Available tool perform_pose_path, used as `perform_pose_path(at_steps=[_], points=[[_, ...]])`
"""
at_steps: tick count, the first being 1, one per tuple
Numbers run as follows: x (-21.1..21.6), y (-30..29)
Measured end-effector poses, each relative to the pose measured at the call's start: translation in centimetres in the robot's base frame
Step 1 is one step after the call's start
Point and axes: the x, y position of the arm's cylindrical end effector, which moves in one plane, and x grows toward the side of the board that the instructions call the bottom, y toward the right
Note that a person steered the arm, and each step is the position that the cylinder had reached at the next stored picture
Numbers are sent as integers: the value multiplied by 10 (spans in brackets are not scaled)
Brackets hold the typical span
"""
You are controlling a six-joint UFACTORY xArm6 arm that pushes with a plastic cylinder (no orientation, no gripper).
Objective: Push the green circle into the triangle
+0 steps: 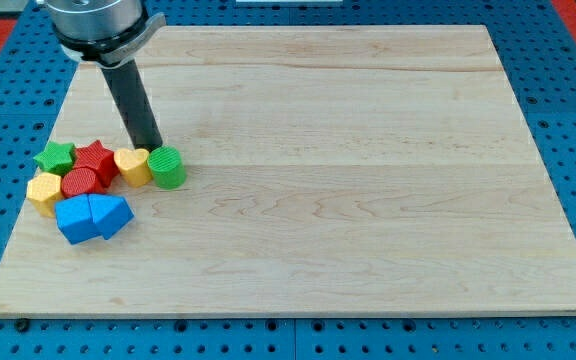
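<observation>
Blue triangle (111,214) near; green circle (168,167) touches my tip (151,148)

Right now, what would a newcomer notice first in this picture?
A tight cluster of coloured blocks at the view's left edge of the wooden board: the green circle, a yellow heart, red star and blue triangle among them. My tip stands just above the green circle and yellow heart.

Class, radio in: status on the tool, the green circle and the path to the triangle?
My tip just above green circle. Blue triangle lower left. Yellow heart touching circle's left.
</observation>
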Motion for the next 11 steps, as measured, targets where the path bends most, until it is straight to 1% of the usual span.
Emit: perform_pose_path(at_steps=[1, 2, 3, 4, 7, 8, 9, 10, 11], points=[[-6, 29], [-7, 94], [13, 80], [18, 61], [11, 54], [19, 38], [46, 13], [50, 15], [56, 38]])
